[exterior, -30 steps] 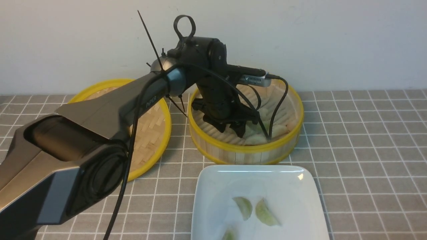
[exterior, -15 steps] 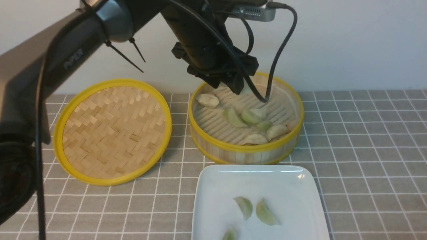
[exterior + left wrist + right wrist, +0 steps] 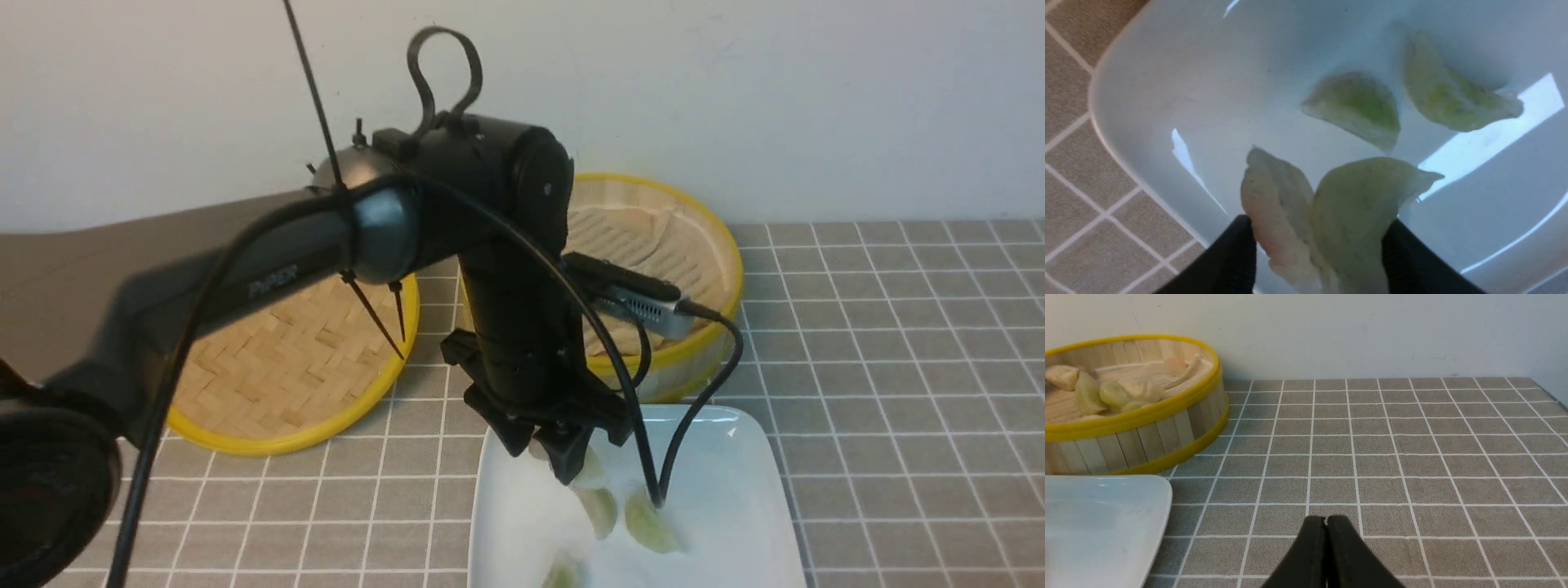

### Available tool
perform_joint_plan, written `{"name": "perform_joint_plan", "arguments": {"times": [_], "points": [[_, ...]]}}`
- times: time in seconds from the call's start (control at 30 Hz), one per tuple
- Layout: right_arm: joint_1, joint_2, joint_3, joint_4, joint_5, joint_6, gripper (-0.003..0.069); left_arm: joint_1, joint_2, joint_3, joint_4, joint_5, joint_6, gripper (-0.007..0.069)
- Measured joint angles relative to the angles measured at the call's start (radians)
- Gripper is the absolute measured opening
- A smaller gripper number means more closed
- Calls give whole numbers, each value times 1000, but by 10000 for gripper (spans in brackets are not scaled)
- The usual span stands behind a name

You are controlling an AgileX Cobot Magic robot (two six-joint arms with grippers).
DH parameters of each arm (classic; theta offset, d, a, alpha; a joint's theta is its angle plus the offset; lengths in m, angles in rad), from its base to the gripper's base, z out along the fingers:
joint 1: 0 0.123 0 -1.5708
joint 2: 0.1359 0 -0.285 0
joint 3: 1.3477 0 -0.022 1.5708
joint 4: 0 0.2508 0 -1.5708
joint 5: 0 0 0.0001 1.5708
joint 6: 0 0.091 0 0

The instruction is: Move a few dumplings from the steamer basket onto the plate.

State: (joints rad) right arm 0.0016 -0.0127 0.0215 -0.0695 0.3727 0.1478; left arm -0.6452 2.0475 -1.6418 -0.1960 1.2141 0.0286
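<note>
R pincer [image 3: 1325,520] is showing only in the R wrist view, its tips meeting w/ nothing between them, so it's sitting closed. The front view isn't catching it.

White plate [image 3: 718,531] is lying on the tiled tabletop [image 3: 898,408], nr side of the basket; the front view is cutting off its nr edge. Three pale green dumplings are resting on it: one nr [image 3: 562,572], partly cut off, plus a smaller one [image 3: 600,510] and a longer one [image 3: 649,523] farther back.

Over the plate's far L part, L pincer [image 3: 540,464] is gripping two dumplings, one pinkish-white [image 3: 1278,216], one pale green [image 3: 1359,216]. L wrist view is showing both clearly, side by side betw. the tips; the front view is mostly hiding the pinkish one behind the pincer.

Farther back on the L, the woven lid [image 3: 286,367] is lying w/ its yellow rim partly covered by the L arm [image 3: 522,310].

Far side of the plate, the steamer basket [image 3: 718,343] is standing w/ several dumplings [image 3: 1088,394] inside. R wrist view is showing these, cropping the basket's L part; in front view the arm's covering them. Pale wall [image 3: 816,98] is rising behind.
</note>
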Motion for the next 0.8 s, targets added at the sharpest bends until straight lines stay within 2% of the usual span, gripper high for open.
{"name": "perform_joint_plan", "arguments": {"times": [0.2,0.23,0.37,0.5,0.53,0.57,0.63,0.7,0.8], "points": [[0,0,0,0,0,0,-13,0,27,2,-1,0,0,363],[0,0,0,0,0,0,-13,0,27,-4,-2,2,0,424],[0,0,0,0,0,0,-13,0,27,-62,-2,5,0,542],[0,0,0,-1,0,0,-13,0,24,-121,-1,7,-2,516],[0,0,0,-1,0,0,-13,0,3,-137,-1,7,-12,442],[0,0,0,-1,0,0,-13,0,-27,-140,0,7,-18,325],[0,0,0,-1,0,0,-13,0,-96,-140,9,9,-20,151],[0,0,0,-1,0,0,-13,0,-205,-137,29,9,-29,54],[0,0,0,-1,0,0,-13,0,-374,-100,79,-30,-49,6]]}}
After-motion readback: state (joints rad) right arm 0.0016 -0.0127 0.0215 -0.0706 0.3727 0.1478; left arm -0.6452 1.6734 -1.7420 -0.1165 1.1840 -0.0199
